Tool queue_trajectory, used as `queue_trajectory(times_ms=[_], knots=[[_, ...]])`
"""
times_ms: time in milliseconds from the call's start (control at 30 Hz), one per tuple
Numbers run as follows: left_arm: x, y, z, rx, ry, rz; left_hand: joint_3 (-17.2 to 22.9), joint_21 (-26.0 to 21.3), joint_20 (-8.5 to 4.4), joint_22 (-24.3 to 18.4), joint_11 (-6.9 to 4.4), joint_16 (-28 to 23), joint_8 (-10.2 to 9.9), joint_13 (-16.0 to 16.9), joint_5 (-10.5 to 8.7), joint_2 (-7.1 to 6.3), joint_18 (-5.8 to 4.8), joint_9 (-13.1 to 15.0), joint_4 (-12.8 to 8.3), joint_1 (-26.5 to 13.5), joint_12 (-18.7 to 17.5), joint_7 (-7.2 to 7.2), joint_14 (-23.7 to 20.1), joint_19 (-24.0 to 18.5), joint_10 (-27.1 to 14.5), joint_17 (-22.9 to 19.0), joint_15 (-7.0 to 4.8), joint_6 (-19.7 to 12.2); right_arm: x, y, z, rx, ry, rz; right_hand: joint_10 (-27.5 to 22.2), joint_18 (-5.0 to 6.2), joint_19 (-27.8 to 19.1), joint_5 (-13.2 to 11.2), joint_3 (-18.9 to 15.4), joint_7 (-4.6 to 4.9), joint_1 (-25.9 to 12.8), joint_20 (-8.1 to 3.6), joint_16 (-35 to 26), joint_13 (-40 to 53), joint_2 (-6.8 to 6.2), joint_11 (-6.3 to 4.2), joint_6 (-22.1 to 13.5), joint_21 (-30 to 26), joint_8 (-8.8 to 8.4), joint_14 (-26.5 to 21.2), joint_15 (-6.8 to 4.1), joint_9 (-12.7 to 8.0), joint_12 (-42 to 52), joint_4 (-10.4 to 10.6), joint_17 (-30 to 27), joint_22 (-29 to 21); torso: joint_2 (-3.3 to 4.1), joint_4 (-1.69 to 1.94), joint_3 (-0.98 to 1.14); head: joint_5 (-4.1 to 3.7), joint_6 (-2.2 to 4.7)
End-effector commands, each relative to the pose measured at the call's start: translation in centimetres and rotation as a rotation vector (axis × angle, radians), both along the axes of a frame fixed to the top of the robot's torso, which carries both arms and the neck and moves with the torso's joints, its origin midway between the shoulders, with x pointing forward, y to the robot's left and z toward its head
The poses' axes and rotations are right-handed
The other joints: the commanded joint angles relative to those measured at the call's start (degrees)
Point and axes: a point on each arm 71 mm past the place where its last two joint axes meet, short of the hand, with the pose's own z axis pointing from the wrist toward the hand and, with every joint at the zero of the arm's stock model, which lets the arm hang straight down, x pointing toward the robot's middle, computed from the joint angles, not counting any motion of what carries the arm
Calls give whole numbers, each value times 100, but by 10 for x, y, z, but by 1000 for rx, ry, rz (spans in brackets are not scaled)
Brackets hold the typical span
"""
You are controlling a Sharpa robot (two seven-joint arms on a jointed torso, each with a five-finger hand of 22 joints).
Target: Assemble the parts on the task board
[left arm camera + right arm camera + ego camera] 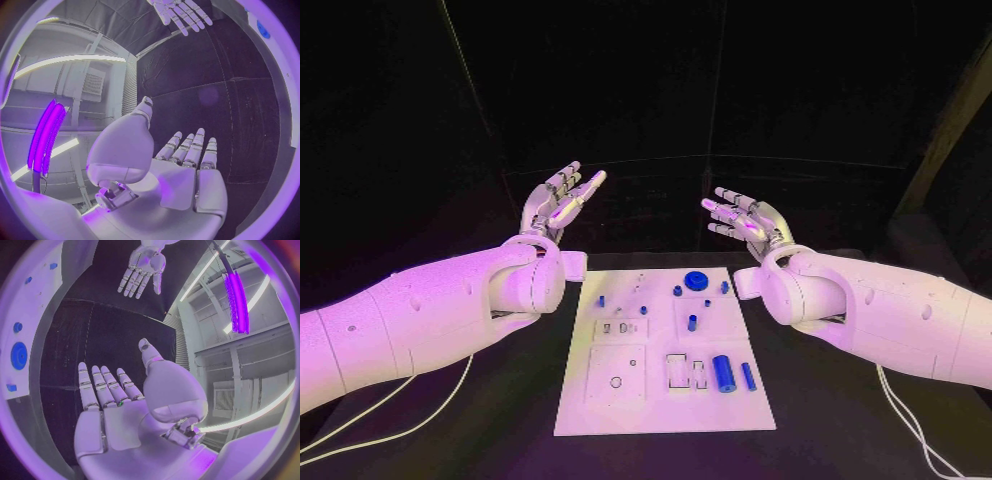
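Both hands, the left hand (564,203) and the right hand (746,221), are hovering wide open and empty beyond the task board (625,400); its long blue cylinder (724,372), lying lengthwise toward the robot, is sitting nearer the right one.

2 white arms hold the left hand (561,204) and right hand (749,221) raised, fingers spread and empty, beyond a white board (632,400) dotted with blue parts (723,372).

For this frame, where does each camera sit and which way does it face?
Head view: on the head, looking down at the task board, both arms, left hand, right hand raised.
Left wrist view: behind the open left hand; opposite hand beyond.
Right wrist view: behind the open right hand.
Shared: the board's blue parts.
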Motion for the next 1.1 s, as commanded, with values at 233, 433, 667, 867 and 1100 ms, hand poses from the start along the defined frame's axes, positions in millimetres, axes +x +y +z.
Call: queue_trajectory(times_ms=[233, 433, 667, 867, 1100], knots=[[0, 6, 3, -56, -38, -84, 8, 153, 82, 78, 231, 195, 74, 50, 23, 120, -22, 40, 18, 270, 86, 637, 711, 295, 524, 114, 182, 375, 15, -16, 6, -321, -151, 175, 3006, 569, 2164, -9, 201, 436, 1095, -161, 715, 87, 34, -395, 3001, 889, 477, 3391, -519, 160, 532, -816, 131, 312, 73, -33, -22, -42, -65], [-4, 11, 5, -62, -41, -92, -69, 901, 76, 459, 368, 645, 222, 146, 29, 264, -93, 120, -119, 390, 270, 756, 2363, 2124, 1926, 323, 226, 1344, 16, -18, 6, -512, -197, 204, 3510, 566, 2608, 35, 424, 303, 1161, -387, 660, 84, -114, -534, 3379, 1129, 387, 4033, -732, 138, 373, -833, 127, 363, 177, -23, -28, -62, -23], [-12, 15, 10, -50, -62, -94, -46, 1630, -62, 709, 13, 1103, 676, 238, 31, 392, 213, 268, -363, 548, 721, 590, 3849, 3846, 4071, 497, -217, 3546, 20, -16, 13, -720, -244, 250, 3972, 553, 3061, 34, 650, 227, 1081, -615, 575, 92, -284, -673, 3687, 1550, 268, 4648, -909, 140, 169, -825, 179, 534, 345, 10, -43, -79, 76], [-24, 12, 14, -46, -66, -180, 100, 1769, -240, 716, -122, 1243, 675, 250, 33, 467, 221, 219, -531, 677, 742, 501, 4483, 4375, 4522, 718, -409, 3855, 23, -7, 19, -879, -293, 295, 4275, 561, 3462, 61, 773, 144, 1119, -838, 768, 108, -422, -788, 3870, 2058, 217, 5372, -1121, 147, 99, -825, 372, 792, 517, 18, -64, -113, 162], [-36, 8, 18, -51, -64, -249, 230, 1751, -299, 674, -188, 1210, 636, 269, 36, 465, 218, 203, -624, 696, 720, 443, 4630, 4524, 4756, 829, -471, 3989, 24, 8, 22, -1052, -339, 338, 4523, 546, 3798, 109, 850, 65, 1126, -1071, 1233, 118, -578, -925, 4005, 2822, 158, 6027, -1310, 142, 67, -815, 784, 1234, 678, 65, -93, -157, 218]])
